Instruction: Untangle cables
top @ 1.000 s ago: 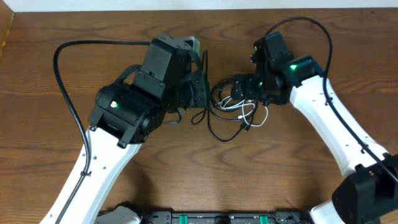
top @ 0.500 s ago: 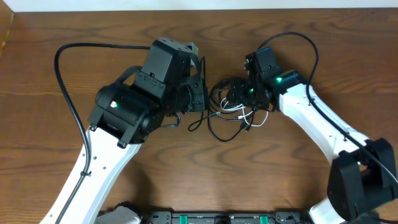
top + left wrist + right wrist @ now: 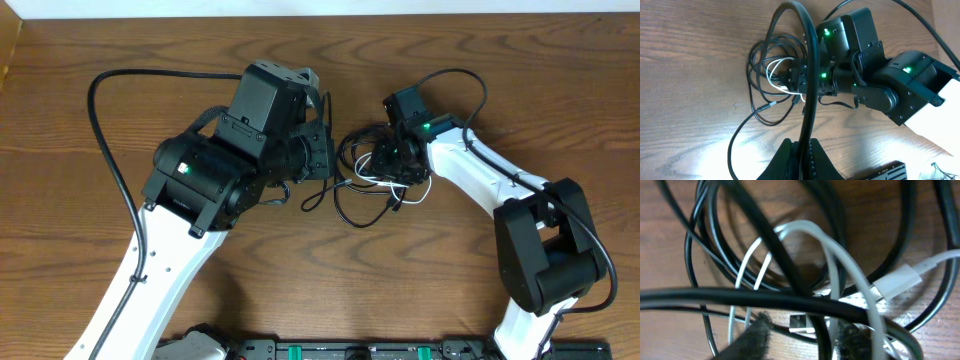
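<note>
step: separate one strand | cables (image 3: 370, 182): tangled heap on the table (image 3: 480, 60), between both arms | left gripper (image 3: 802, 150): clamped on a black cable (image 3: 812, 75) | right gripper (image 3: 805, 335): fingers apart, straddling the white cable (image 3: 897, 280) in the knot | tip: close on white only, then draw apart slowly

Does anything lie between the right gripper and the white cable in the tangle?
Yes. In the right wrist view a black cable runs crosswise just ahead of the right gripper, lying over the white cable. A second black strand crosses it diagonally. Nothing other than cables is in the way.
</note>
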`<move>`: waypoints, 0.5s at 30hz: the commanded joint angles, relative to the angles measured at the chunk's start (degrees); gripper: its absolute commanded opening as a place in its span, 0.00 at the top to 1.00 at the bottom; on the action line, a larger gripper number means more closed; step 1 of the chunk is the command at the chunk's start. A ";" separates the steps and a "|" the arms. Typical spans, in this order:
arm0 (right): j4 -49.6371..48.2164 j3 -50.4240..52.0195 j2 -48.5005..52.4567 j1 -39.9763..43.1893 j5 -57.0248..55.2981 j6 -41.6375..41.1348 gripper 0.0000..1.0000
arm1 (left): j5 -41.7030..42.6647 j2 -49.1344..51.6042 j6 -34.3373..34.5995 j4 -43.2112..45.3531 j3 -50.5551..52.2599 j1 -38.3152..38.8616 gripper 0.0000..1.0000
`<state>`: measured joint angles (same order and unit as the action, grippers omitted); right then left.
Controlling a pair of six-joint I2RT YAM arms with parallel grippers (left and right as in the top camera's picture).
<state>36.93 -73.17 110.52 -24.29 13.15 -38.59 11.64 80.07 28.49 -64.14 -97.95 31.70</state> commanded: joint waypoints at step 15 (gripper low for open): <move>28.63 -25.03 -8.55 3.21 -0.37 14.05 0.98 | -0.81 3.06 -0.31 -0.15 -0.13 -0.17 0.92</move>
<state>63.51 -94.19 105.73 -21.10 12.93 -29.12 11.64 82.41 28.49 -64.18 -97.95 31.70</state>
